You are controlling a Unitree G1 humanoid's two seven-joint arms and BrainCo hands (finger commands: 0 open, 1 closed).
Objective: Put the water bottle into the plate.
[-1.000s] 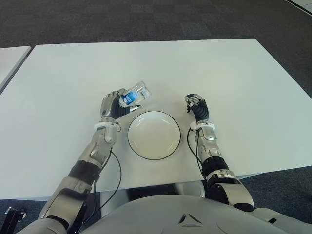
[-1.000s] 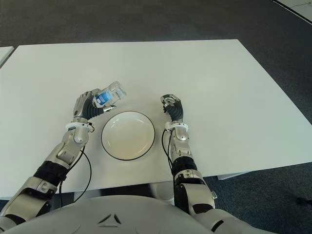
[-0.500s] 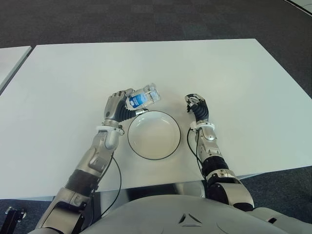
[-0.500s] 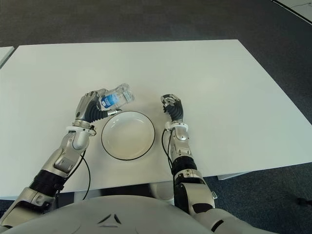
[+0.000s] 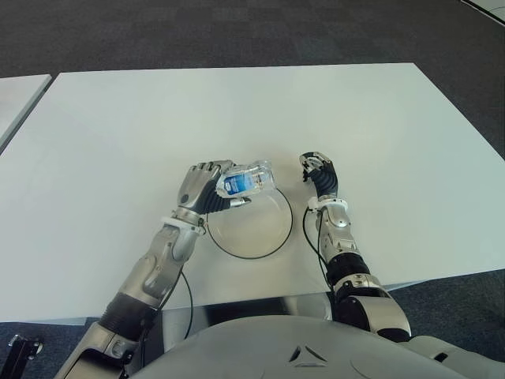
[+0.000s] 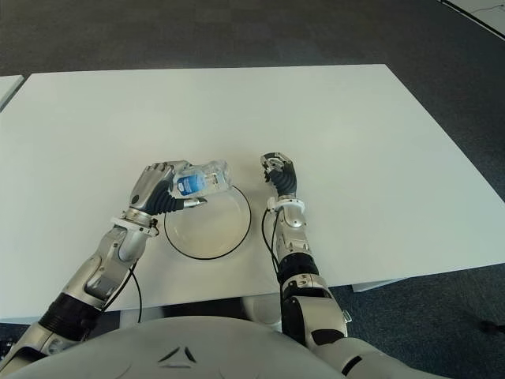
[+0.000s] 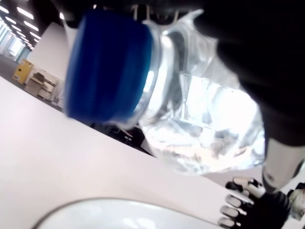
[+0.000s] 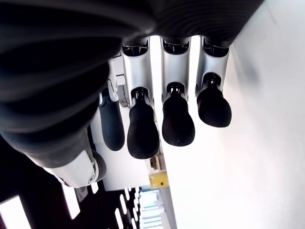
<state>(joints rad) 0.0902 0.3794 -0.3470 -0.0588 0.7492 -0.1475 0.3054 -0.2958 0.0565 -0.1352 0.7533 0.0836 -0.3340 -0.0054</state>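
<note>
A small clear water bottle [image 5: 248, 179] with a blue label and blue cap [image 7: 107, 67] lies sideways in my left hand [image 5: 203, 188], whose fingers are shut on it. It hangs above the far left part of the white, dark-rimmed plate [image 5: 256, 230], which sits on the white table [image 5: 118, 134] in front of me. The plate's rim [image 7: 119, 210] shows below the bottle in the left wrist view. My right hand [image 5: 319, 174] shows just right of the plate, fingers curled and holding nothing.
The table's near edge runs just this side of the plate, close to my body. A second white table's corner [image 5: 16, 99] shows at the far left. Dark carpet [image 5: 237, 31] lies beyond the table.
My left hand has carried the bottle rightward and toward me, from left of the plate to above its far left part. The right hand has not moved.
</note>
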